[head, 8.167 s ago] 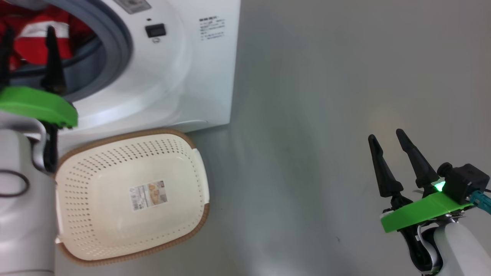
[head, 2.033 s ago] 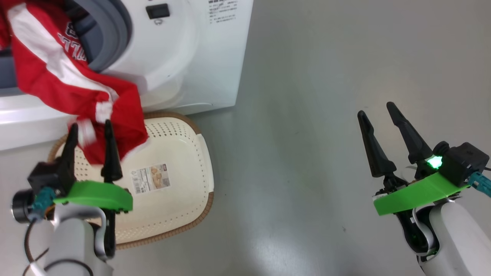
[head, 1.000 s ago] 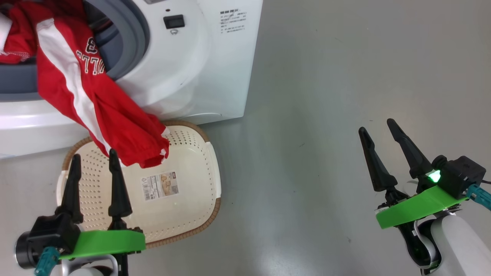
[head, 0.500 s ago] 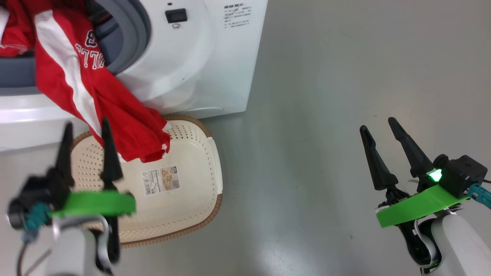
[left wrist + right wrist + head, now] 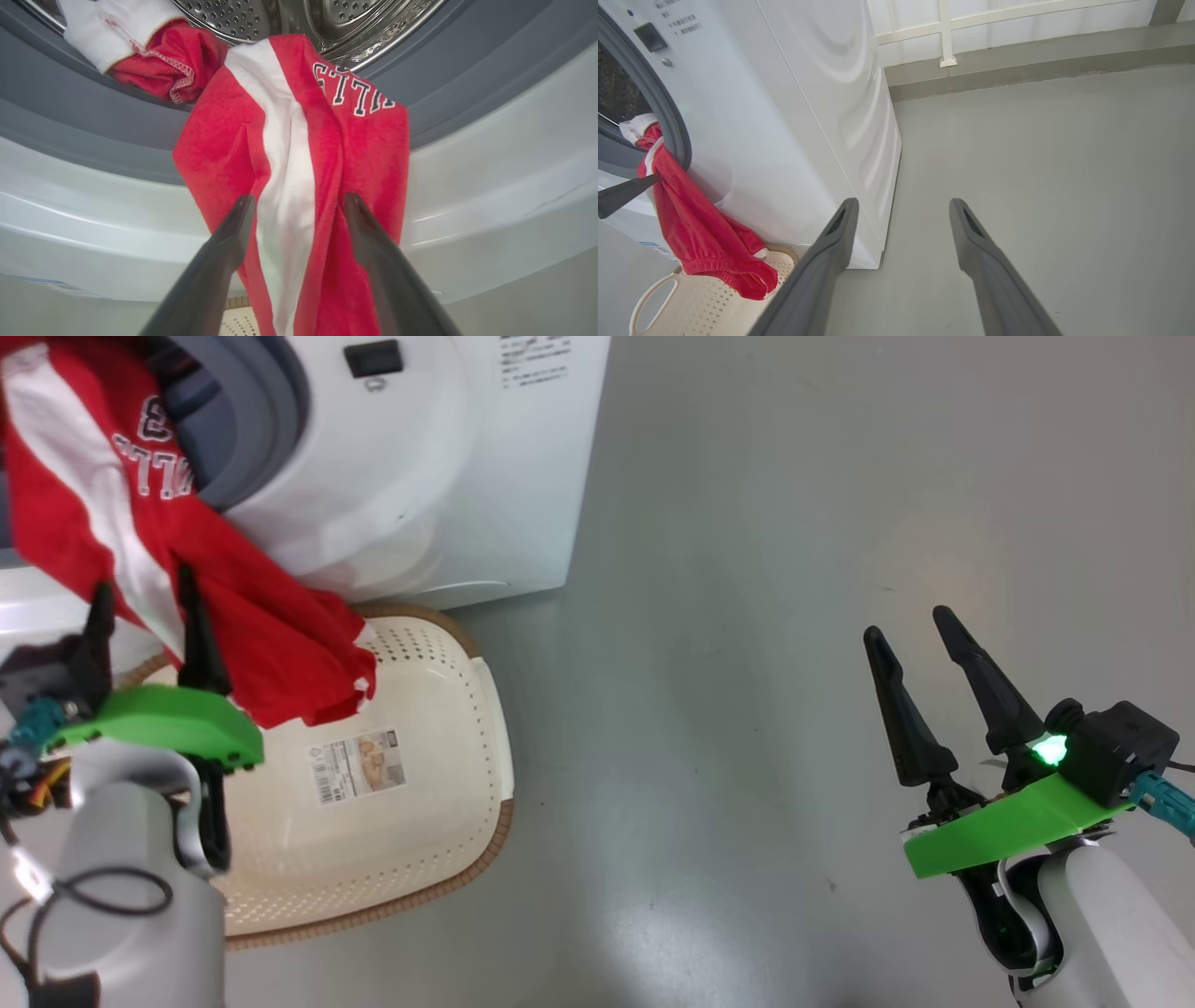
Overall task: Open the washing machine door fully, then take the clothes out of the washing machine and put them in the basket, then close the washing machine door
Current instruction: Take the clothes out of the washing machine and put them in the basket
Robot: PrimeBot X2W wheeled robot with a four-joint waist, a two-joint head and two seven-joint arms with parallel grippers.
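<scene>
Your left gripper (image 5: pixel 145 621) is spread wide with nothing pinched. Its fingers (image 5: pixel 233 242) straddle the red garment (image 5: pixel 252 644) high on its hanging length, and I can't tell whether they touch the cloth. The garment spills from the drum (image 5: pixel 350 18) over the grey gasket (image 5: pixel 70 107) and down the washer (image 5: pixel 448 476) front. Its hem hangs over the back end of the basket (image 5: pixel 485 709).

The basket sits on the floor (image 5: pixel 747 616) at the washer's foot, with nothing inside but its label (image 5: pixel 359 765). Up in the drum, a second red-and-white bundle (image 5: pixel 154 70) waits. Your right gripper (image 5: pixel 907 625) is open too, empty, well off to the side over bare floor.

The mouth's open, so the door step looks done. Unloading has barely begun: one piece is halfway out and none is in the basket. After that comes the bundle, then closing the door.
</scene>
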